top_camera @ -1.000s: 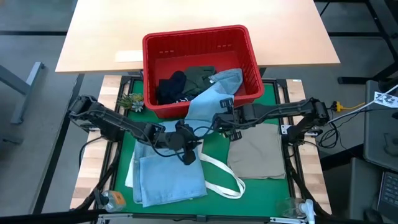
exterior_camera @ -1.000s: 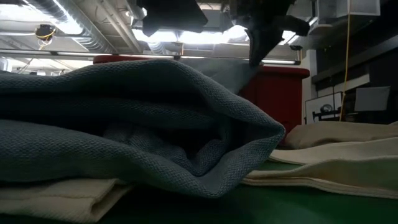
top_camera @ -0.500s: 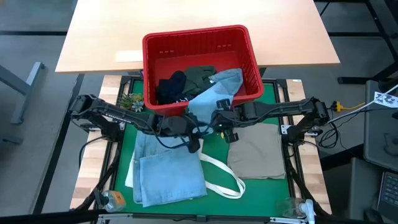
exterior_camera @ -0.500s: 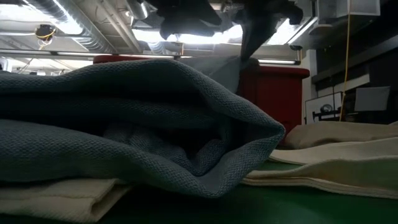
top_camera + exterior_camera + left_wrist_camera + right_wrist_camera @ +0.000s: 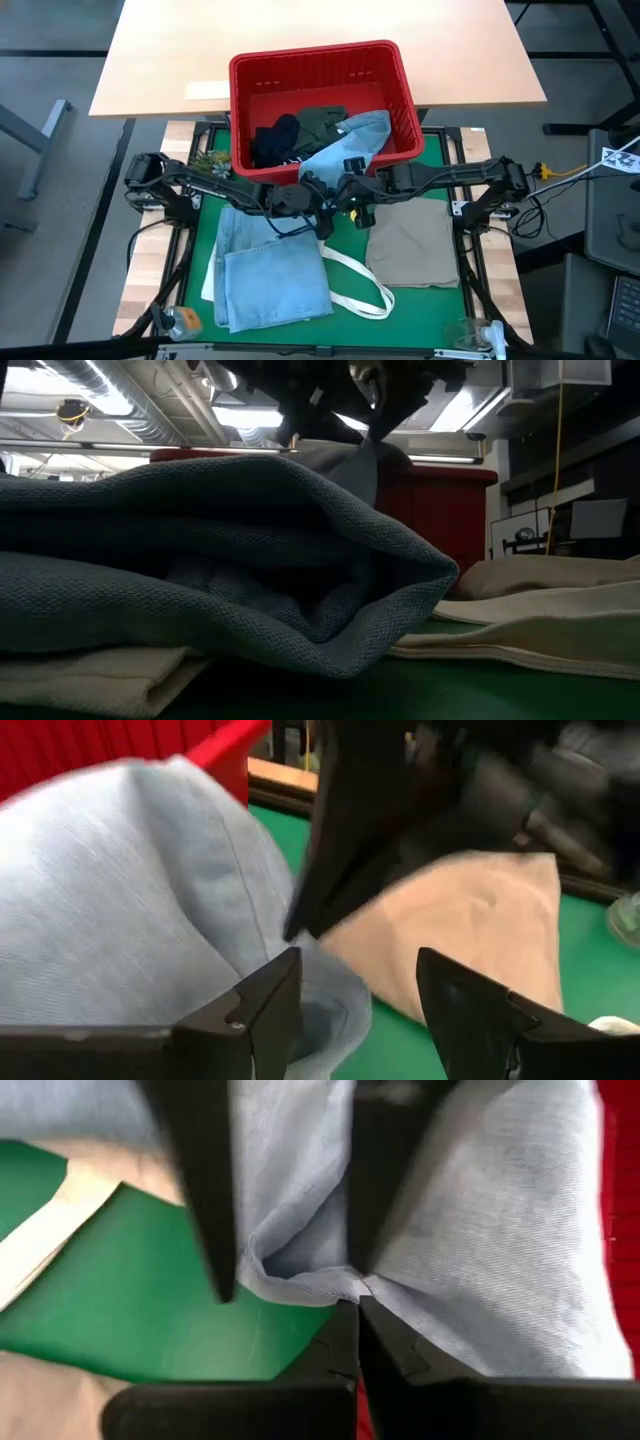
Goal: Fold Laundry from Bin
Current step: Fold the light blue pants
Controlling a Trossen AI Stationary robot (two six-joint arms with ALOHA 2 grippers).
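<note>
On the green mat (image 5: 345, 240), a folded beige cloth (image 5: 410, 242) lies done, but the red plastic bin (image 5: 322, 80) holds more clothes, the right gripper (image 5: 352, 192) pinches light blue jeans (image 5: 350, 145) hanging over its edge, and the left gripper (image 5: 325, 205) waits open beside it.

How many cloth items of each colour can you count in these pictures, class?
Light blue denim garments: 2 (one folded on the mat, one trailing over the red plastic bin's rim)
Beige folded cloth: 1
Dark olive shirt: 1
Dark navy garment: 1
White tote bag: 1
Total: 6
</note>
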